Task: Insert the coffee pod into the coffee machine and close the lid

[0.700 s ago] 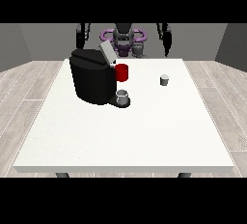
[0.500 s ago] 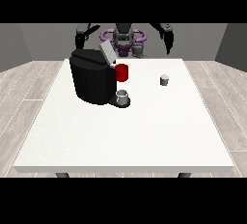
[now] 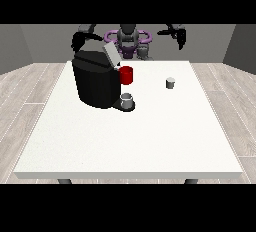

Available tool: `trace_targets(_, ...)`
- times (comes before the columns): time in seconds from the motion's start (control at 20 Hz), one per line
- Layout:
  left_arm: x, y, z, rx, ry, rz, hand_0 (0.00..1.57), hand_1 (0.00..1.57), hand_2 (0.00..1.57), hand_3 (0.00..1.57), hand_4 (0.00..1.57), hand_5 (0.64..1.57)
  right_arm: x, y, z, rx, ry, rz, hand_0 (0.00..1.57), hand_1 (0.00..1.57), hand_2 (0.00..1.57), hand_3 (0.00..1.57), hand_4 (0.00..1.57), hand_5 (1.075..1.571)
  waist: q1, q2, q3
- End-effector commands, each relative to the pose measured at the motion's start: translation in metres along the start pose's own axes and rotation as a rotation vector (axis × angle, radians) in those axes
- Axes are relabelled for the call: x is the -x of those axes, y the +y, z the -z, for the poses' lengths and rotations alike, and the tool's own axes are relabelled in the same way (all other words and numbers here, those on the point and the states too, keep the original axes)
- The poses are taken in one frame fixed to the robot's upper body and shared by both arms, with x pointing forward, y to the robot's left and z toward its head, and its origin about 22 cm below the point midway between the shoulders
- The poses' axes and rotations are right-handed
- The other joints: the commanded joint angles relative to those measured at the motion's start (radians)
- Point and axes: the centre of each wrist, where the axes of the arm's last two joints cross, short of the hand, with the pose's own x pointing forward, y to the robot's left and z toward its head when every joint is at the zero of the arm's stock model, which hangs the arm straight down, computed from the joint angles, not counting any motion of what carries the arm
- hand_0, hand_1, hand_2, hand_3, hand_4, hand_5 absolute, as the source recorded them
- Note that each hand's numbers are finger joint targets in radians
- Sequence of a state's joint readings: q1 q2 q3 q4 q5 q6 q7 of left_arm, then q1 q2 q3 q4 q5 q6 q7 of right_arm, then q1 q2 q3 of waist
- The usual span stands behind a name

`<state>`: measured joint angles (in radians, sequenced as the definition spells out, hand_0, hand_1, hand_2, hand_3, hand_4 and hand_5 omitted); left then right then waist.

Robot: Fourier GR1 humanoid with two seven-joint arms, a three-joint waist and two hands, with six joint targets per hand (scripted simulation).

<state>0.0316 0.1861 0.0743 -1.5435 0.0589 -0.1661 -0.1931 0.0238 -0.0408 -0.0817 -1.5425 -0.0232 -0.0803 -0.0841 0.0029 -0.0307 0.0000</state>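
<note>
1. No brand, label or writing can be read on anything
2. One large white table (image 3: 130, 141) stands on a pale wood-plank floor (image 3: 22, 86), with grey walls behind
3. Toward the table's far left sits the bulky black coffee machine (image 3: 95, 82), its grey lid (image 3: 110, 55) tilted up and open; a red part (image 3: 126, 75) and a small grey cup (image 3: 128, 101) are at its front
4. Well apart to the right, the small grey cylindrical coffee pod (image 3: 170, 82) stands upright on the table, long axis vertical
5. Both hands hang raised above the far edge, holding nothing: the hand at the view's right (image 3: 181, 38) points fingers downward, while whether the hand at the view's left (image 3: 78, 40) is clenched cannot be told
</note>
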Motion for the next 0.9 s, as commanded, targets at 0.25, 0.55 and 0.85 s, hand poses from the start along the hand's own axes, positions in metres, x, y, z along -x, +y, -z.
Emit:
trace_targets(0.25,-0.022,0.048,0.036,-0.008,0.062,0.198,0.0,0.0,0.0,0.0,0.0,1.571,-0.004,0.011,0.005,-0.046,-0.069,0.021,0.0,0.0,0.0,0.0,0.13,1.571,-0.066,0.063,0.0001)
trace_targets(0.55,-0.014,0.044,0.064,0.015,0.157,0.202,0.0,0.0,0.0,0.0,0.0,1.571,-0.024,0.046,0.017,-0.07,-0.119,0.033,0.0,0.0,0.0,0.0,0.23,1.571,-0.099,0.12,-0.0001)
trace_targets(0.85,-0.013,0.086,0.08,-0.026,0.167,0.252,0.0,0.0,0.0,0.0,0.0,1.571,-0.022,0.037,0.026,-0.089,-0.127,0.028,0.0,0.0,0.0,0.0,0.33,1.571,-0.125,0.204,-0.0002)
